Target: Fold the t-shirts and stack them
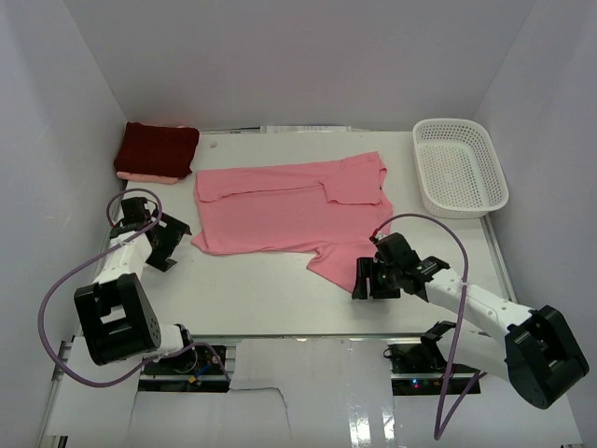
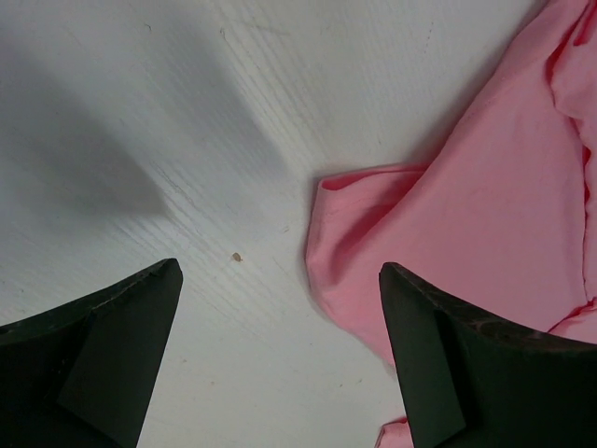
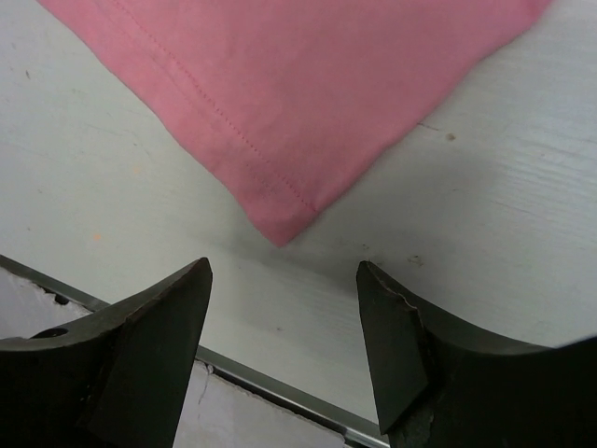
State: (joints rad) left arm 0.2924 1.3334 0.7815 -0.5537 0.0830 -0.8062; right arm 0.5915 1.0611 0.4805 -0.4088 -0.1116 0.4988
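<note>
Reaching low over the bench (image 1: pixel 280 299), left gripper (image 2: pixel 280 275) and right gripper (image 3: pixel 284 271) flank the salmon pink t-shirt (image 1: pixel 289 210) (fingers (image 3: pixel 159 317) spread wide, empty).

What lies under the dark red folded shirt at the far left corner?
A thin strip of light pink cloth shows along the near edge of the dark red folded shirt. The rest is covered, so what that cloth is cannot be told.

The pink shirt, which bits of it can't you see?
Top view: the pink t-shirt is folded over itself along the far side, hiding the cloth beneath.
Left wrist view: only one corner; right edge cuts off the rest.
Right wrist view: only a hemmed corner; top edge cuts it.
</note>
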